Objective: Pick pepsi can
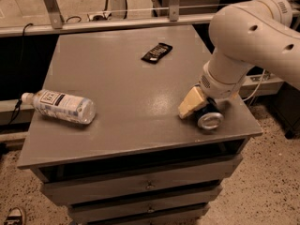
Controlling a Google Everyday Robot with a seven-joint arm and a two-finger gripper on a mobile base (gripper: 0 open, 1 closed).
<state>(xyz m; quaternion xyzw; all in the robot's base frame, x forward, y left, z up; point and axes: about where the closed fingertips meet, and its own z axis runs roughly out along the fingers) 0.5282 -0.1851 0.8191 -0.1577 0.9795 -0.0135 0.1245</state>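
Note:
The pepsi can [210,120] lies on its side near the front right corner of the grey cabinet top [126,93], its silver end facing the front. Only a little of its blue body shows. My gripper [198,110] is down over the can and straddles it, with its cream-coloured part resting on the top at the can's left side. The white arm [248,36] comes in from the upper right and hides the far side of the can.
A clear plastic bottle [61,107] with a white label lies on its side at the left. A small flat black wrapper [156,52] lies at the back middle. The cabinet's front edge and right edge are close to the can. Drawers sit below.

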